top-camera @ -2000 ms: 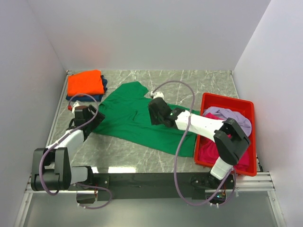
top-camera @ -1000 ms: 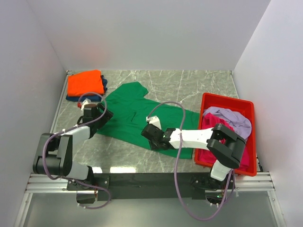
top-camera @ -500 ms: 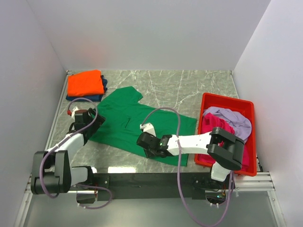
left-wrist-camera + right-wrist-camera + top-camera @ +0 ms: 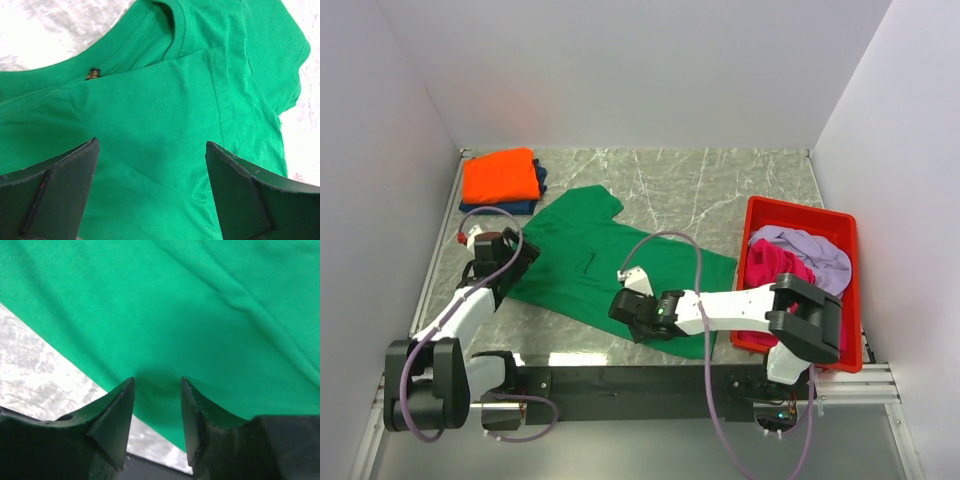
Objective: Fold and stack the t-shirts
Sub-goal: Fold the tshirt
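Our left pincer stands spread wide and holds nothing. It hangs just over the green t-shirt near the collar, with a sleeve crease running between its fingers. Our right pincer is about half spread, its tips low over the same shirt right at the near hem, and no cloth is gathered between them. Bare table shows just past that edge. We judge that the two sit at opposite ends so the shirt lies flat and reachable for a fold. Further out, at the far left corner, the folded orange t-shirt rests on the navy t-shirt, which is where the stack is growing. At the right, the magenta t-shirt and lilac t-shirt lie crumpled in the red bin.
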Controlling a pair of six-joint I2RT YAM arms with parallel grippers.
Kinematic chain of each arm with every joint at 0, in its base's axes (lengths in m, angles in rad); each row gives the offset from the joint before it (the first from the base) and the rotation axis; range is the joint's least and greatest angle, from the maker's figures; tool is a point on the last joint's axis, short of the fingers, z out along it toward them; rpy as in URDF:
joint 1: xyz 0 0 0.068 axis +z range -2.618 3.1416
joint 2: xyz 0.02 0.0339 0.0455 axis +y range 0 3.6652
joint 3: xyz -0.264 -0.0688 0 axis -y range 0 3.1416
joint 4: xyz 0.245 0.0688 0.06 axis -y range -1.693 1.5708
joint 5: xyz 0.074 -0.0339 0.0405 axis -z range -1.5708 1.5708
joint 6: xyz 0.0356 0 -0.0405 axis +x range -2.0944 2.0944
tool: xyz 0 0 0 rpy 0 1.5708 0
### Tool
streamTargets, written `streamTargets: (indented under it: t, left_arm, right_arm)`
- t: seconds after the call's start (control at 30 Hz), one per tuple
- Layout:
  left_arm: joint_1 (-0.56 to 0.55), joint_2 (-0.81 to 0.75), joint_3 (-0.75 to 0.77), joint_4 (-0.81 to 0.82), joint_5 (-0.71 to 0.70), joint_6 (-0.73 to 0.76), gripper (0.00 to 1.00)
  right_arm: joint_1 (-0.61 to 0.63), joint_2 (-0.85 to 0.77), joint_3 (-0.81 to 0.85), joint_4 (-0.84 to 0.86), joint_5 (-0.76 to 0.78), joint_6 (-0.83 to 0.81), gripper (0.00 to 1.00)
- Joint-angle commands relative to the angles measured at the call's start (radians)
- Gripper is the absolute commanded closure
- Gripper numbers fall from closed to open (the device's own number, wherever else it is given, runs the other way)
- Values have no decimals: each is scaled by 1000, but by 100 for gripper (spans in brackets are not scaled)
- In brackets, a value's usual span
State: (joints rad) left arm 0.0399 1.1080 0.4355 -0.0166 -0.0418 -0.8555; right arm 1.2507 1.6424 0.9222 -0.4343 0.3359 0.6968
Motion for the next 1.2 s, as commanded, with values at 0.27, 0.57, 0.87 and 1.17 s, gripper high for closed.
streamTargets:
  t: [0.27, 0.57, 0.87, 1.17]
  left_arm:
    - [-163, 208, 124, 116, -36, -14, 7]
    - [-140, 308, 115, 127, -15, 15, 4]
    - [-87, 297, 62, 138, 45, 26, 5]
    - [-57, 148, 15, 58, 16, 44, 3]
  right_arm:
    - [-37, -75, -17, -107, 104, 50, 48]
    - [-31, -10, -39, -54, 38, 72, 48]
    - [9, -42, -66, -61, 8, 107, 49]
    - [61, -58, -69, -55, -17, 130, 49]
